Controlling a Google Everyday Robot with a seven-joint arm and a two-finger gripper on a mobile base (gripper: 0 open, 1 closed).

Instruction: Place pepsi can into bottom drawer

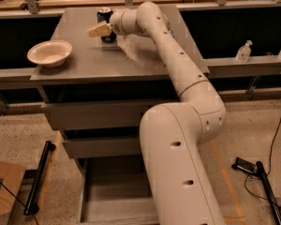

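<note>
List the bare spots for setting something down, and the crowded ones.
Bare: the cabinet top between the bowl and the arm, and the floor of the bottom drawer. Crowded: the back, where the gripper is at the pepsi can.
</note>
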